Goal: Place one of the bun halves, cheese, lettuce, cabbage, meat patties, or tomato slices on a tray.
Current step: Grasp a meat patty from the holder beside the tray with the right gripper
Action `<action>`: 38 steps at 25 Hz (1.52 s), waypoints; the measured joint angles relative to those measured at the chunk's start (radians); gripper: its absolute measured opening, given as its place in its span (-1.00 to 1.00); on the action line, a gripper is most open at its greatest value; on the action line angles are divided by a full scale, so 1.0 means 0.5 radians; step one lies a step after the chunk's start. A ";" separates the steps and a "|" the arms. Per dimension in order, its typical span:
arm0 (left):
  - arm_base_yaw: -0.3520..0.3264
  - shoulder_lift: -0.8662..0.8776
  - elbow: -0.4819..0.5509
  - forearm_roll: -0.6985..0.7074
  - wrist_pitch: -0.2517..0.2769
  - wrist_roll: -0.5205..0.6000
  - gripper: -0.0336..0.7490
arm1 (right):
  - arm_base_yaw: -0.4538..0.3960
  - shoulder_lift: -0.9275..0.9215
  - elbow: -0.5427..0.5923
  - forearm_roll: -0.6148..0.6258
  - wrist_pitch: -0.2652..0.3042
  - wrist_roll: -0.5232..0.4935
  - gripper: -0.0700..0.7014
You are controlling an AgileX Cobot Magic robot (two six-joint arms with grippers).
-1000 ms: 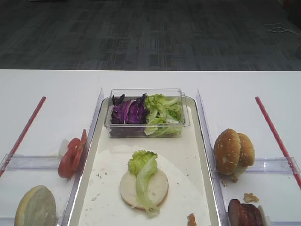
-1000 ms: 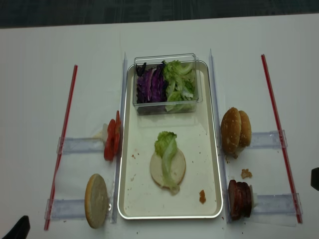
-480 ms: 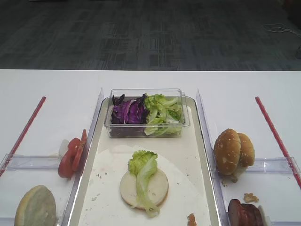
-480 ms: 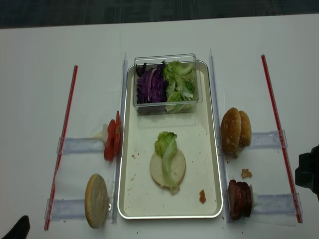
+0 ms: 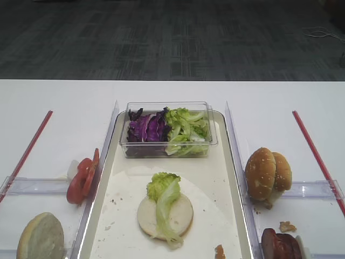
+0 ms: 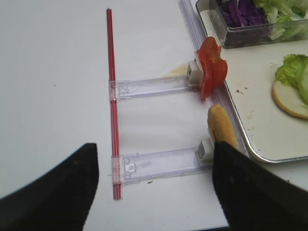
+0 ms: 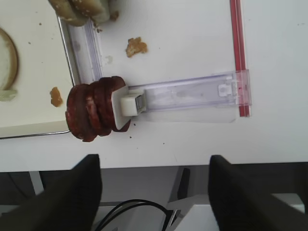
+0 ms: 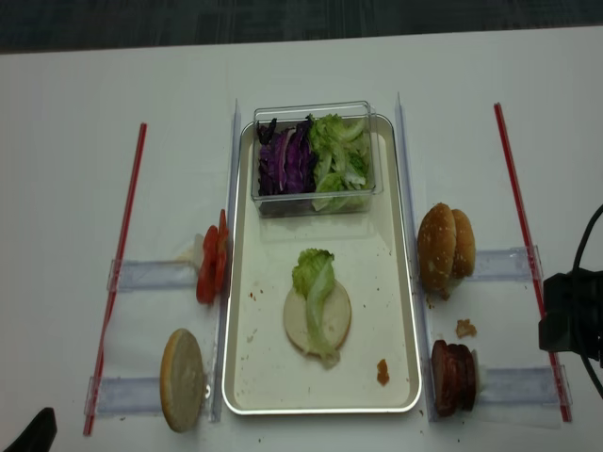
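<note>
right wrist view: with right gripper [image 7: 153, 192] jaws spread wide and empty just short of the meat patties [image 7: 91, 115] standing on edge beside the tray [image 7: 72, 62], best lowered squarely astride one end patty.

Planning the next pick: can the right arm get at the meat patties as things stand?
Probably yes. The right gripper is open and empty, and the meat patties stand on edge just ahead of it beside the tray, with only bare table between and nothing stacked over them.
</note>
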 joint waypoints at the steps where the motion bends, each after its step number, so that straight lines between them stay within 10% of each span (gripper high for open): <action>1: 0.000 0.000 0.000 0.000 0.000 0.000 0.30 | 0.000 0.021 0.000 0.008 -0.003 -0.001 0.46; 12: 0.000 0.000 0.000 0.000 0.000 0.000 0.30 | 0.361 0.177 -0.001 0.029 -0.023 0.165 0.46; 24: 0.000 0.000 0.000 0.000 0.000 0.000 0.30 | 1.005 0.547 -0.004 -0.092 -0.404 0.582 0.46; 38: 0.000 0.000 0.000 0.000 0.000 0.000 0.30 | 1.250 0.980 -0.267 -0.176 -0.518 0.711 0.46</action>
